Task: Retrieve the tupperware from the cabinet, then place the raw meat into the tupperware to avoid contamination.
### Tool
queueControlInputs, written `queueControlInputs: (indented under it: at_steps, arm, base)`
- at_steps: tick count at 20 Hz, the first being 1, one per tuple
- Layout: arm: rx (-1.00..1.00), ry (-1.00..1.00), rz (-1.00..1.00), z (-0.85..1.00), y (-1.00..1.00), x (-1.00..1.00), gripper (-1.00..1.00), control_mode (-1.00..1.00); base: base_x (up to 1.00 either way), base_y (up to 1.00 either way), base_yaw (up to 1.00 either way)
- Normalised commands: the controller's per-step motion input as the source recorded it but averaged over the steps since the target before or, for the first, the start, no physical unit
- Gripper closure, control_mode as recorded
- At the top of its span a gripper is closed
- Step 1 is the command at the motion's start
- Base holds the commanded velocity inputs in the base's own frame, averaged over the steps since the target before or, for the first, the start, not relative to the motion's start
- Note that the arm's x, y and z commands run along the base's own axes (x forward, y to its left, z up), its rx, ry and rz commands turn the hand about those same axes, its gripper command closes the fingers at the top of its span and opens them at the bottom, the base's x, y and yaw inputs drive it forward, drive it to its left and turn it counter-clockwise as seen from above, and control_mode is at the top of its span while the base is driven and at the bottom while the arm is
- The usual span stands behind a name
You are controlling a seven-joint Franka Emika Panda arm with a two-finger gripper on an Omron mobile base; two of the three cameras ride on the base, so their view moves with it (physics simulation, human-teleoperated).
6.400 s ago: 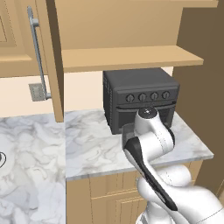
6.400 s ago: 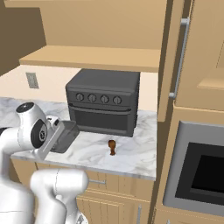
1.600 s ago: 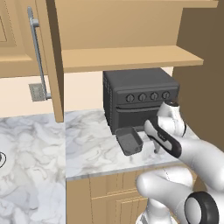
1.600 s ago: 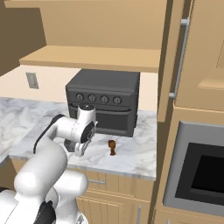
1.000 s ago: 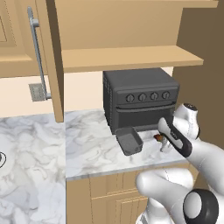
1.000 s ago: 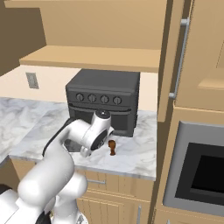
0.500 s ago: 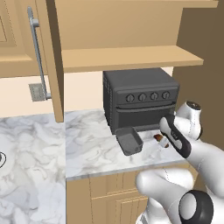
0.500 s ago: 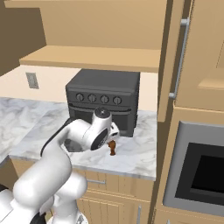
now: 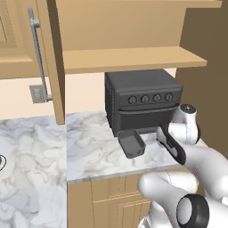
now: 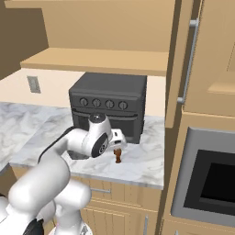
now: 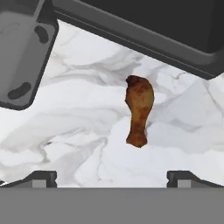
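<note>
Now the pincer (image 11: 112, 175) hangs over the marble counter (image 11: 65, 122) with its two dark fingertips (image 11: 41, 177) spread wide apart and nothing between them. In the hand view the raw drumstick (image 11: 139, 109) lies on the marble at about one o'clock from the midpoint of the tips, a little off the centre line, thick end toward the toaster oven (image 11: 144, 26) that runs across the top. At ten o'clock, a dark grey corner with two holes pokes in; what it belongs to I cannot tell.

From the right base view, the hand sits in front of the toaster oven (image 10: 110, 103), and the drumstick (image 10: 118, 155) stands just beside it at about four o'clock. From the left base view, the tupperware (image 9: 131, 142) is already out on the counter (image 9: 89, 151), at the oven's (image 9: 142, 100) front left corner, and the cabinet (image 9: 26, 40) door stands swung open at ten o'clock.

So I judge the fetching done and the meat pick-up in hand. The next move calls for a small shift to centre the tips on the drumstick, a descent, then a close across its narrow shank.

In the left base view the forearm covers the drumstick, and the fingertips themselves are hard to make out in both base views.
</note>
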Motion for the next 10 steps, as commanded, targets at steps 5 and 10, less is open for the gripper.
queueControlInputs:
  at_steps: [5,10]
  arm:
    - [-0.01,0.07,-0.21,0.00,-0.20,0.31,-1.00,-1.00]
    - [0.00,0.02,-0.07,-0.02,-0.10,0.23,-1.00,-1.00]
  base:
    - [0.00,0.00,0.00]
    - [0.00,0.00,0.00]
